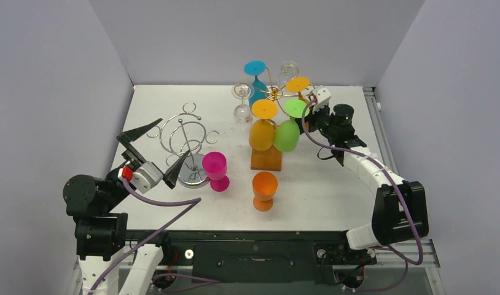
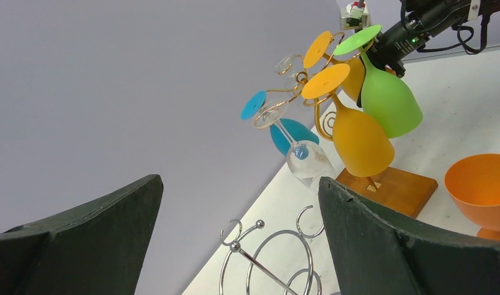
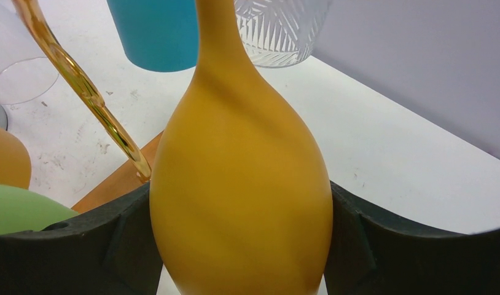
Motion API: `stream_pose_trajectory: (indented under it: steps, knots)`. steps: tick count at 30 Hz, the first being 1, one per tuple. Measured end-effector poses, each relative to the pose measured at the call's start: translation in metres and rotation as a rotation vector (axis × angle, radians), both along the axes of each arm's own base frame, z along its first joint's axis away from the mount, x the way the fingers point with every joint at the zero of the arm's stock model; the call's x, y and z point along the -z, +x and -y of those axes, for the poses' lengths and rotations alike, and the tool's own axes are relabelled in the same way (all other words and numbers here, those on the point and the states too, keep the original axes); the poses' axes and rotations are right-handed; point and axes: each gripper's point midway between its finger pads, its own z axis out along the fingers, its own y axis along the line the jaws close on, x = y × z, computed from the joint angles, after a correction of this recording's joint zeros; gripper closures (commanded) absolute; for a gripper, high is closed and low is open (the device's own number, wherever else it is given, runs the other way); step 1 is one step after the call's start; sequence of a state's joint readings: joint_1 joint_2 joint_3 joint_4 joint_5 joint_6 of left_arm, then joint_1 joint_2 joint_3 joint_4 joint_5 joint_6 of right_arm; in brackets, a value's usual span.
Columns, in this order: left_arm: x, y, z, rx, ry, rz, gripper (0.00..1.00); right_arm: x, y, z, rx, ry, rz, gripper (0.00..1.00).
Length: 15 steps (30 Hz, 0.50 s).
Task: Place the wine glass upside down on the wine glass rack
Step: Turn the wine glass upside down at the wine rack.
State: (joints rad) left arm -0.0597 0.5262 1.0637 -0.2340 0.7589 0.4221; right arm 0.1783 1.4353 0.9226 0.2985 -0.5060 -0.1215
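Observation:
My right gripper (image 1: 312,106) is shut on the bowl of a yellow-orange wine glass (image 3: 241,184), one finger pressed on each side. The glass hangs upside down, its foot (image 1: 298,84) up on an arm of the gold wire rack (image 1: 273,93) with a wooden base (image 1: 266,161). Several other glasses hang there: teal (image 1: 255,67), green (image 1: 287,135), orange (image 1: 261,135) and clear ones. My left gripper (image 1: 158,150) is open and empty beside a silver wire rack (image 1: 186,138), which also shows in the left wrist view (image 2: 266,258).
A magenta glass (image 1: 215,170) and an orange glass (image 1: 264,189) stand upright on the white table (image 1: 333,184) in front of the racks. Grey walls close in the left, right and back sides.

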Motion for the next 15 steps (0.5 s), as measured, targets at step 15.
stream_pose_trajectory:
  steps: [15]
  knots:
    - [0.008,0.006,-0.002,-0.016,0.002,-0.017,0.04,-0.001,-0.014,0.008,0.018,0.028,0.061,0.54]
